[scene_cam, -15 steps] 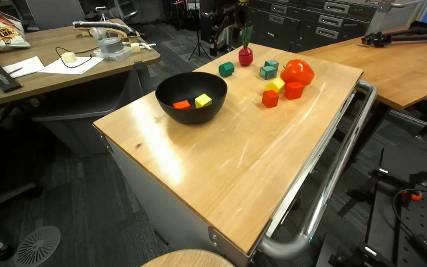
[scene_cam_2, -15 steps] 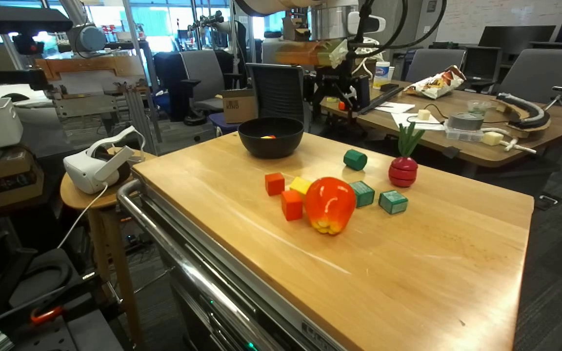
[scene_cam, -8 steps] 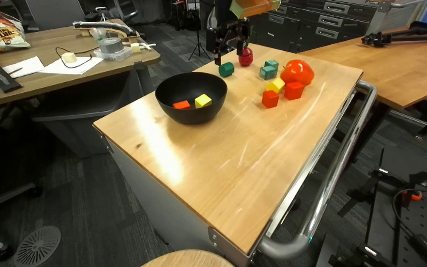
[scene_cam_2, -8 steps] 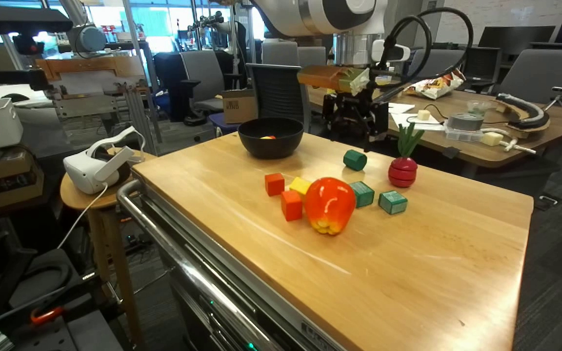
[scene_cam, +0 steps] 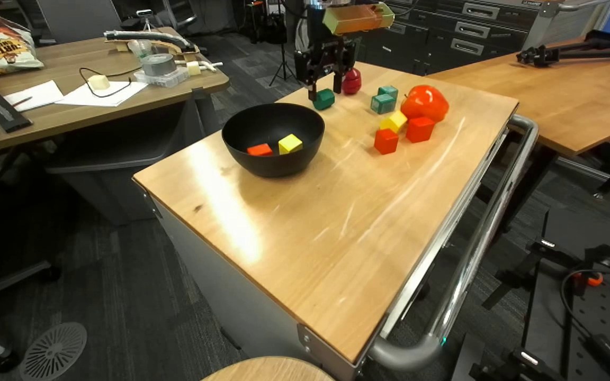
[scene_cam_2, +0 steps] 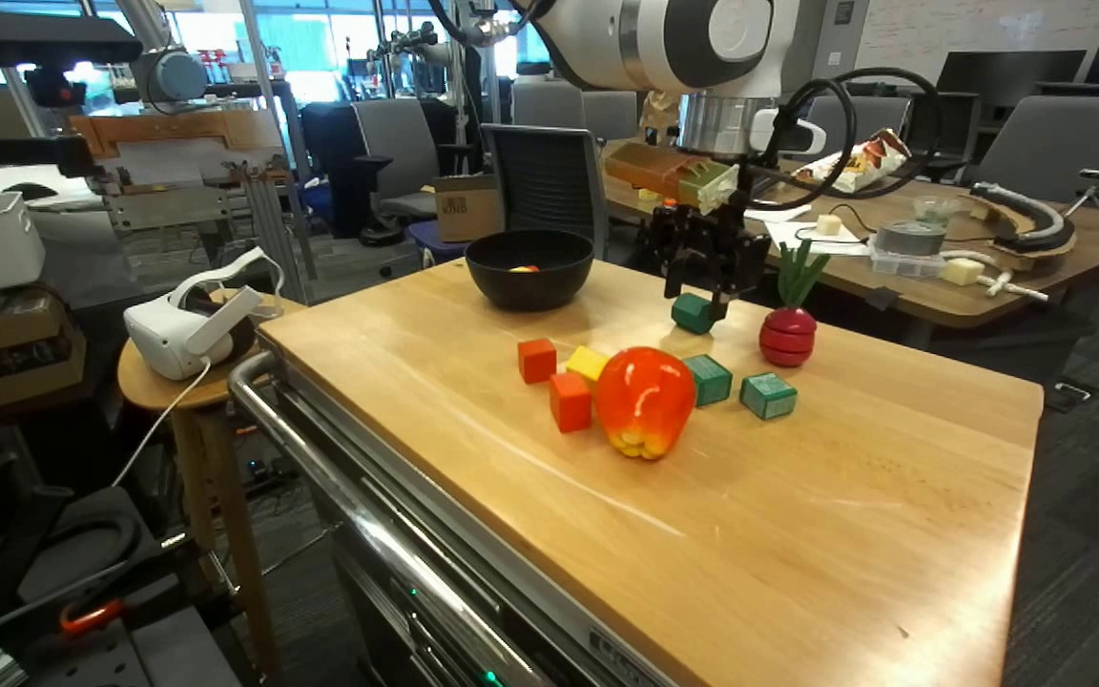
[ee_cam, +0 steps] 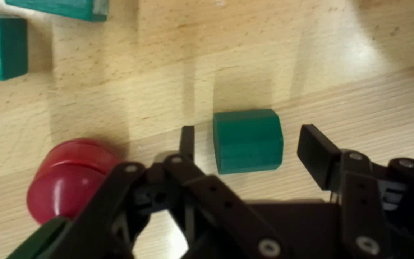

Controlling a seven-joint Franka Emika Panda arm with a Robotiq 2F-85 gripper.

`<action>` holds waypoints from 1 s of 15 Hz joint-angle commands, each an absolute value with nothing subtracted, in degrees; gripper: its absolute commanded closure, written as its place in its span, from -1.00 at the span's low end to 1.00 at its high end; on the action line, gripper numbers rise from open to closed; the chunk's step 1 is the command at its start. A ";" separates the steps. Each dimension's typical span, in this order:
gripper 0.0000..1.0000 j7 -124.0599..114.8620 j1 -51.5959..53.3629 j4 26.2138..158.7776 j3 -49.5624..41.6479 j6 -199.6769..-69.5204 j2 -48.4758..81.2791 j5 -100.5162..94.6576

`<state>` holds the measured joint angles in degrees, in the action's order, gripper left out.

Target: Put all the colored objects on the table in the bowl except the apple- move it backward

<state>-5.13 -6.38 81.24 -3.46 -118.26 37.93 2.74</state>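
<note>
In the wrist view the green faceted block (ee_cam: 248,153) lies on the counter (ee_cam: 149,82) between the fingers (ee_cam: 187,142) of the spread pincer (ee_cam: 248,136), axis running from one to the other, while the pincer partly hides the dark-red fruit (ee_cam: 67,176) and the edge crops two green blocks (ee_cam: 11,46).

In an exterior view, the gripper (scene_cam_2: 695,303) is hanging right of upper center, jaws standing apart, 1 partly covering the dark green block (scene_cam_2: 689,315). The bowl (scene_cam_2: 530,289) is resting just above center. At center, 2 orange-red blocks (scene_cam_2: 570,401) and 1 yellow block (scene_cam_2: 585,363) are lying left of the apple (scene_cam_2: 646,401); 2 green blocks (scene_cam_2: 768,395) and the dark-red fruit (scene_cam_2: 787,339) are sitting right.
</note>
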 commanded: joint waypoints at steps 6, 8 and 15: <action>0.65 -7.76 -7.41 75.98 -2.60 -116.11 39.00 6.84; 0.65 -7.44 -6.85 77.69 -2.10 -115.78 35.81 8.06; 0.65 -6.25 0.75 87.19 0.15 -112.54 21.48 2.92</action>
